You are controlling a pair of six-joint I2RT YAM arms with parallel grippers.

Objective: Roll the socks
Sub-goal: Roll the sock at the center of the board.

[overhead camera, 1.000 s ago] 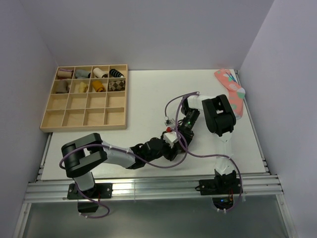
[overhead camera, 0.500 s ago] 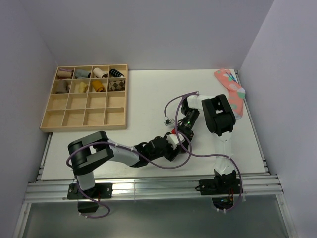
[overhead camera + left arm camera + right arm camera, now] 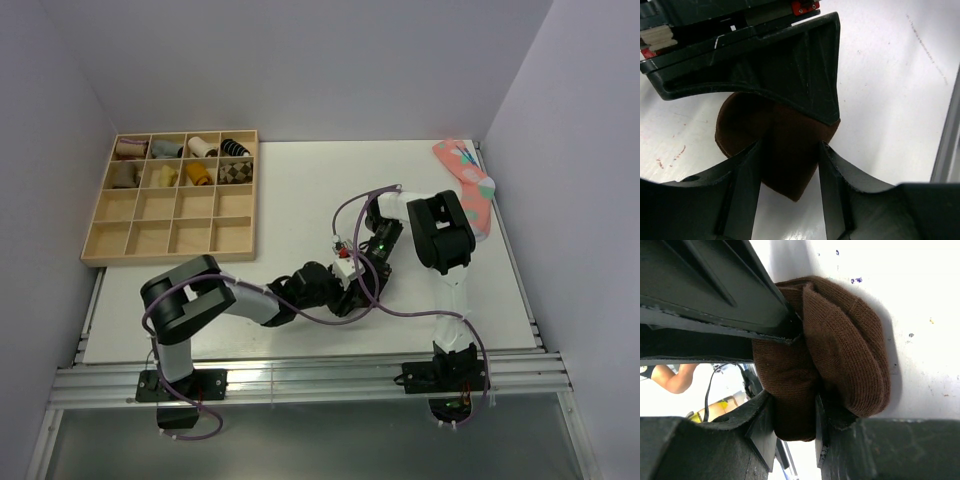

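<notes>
The socks show as a dark brown knit bundle (image 3: 850,355) lying on the white table. My right gripper (image 3: 794,400) is shut on a fold of it, with the rest bulging out to the right of its fingers. In the left wrist view the brown socks (image 3: 740,130) taper to a point between the fingers of my left gripper (image 3: 790,145), and the fabric fills the gap at the fingertips. From above, the left gripper (image 3: 340,285) and right gripper (image 3: 358,268) meet nose to nose at the table's middle front. They hide the socks there.
A wooden compartment tray (image 3: 100,232) sits at the back left, with small sock bundles (image 3: 185,160) in its far rows. A pink dotted sock (image 3: 465,185) lies at the back right corner. The table's metal front rail (image 3: 947,140) runs close by the left gripper.
The left gripper has come down a little, and its jaws have narrowed onto the socks. The right arm has stayed put.
</notes>
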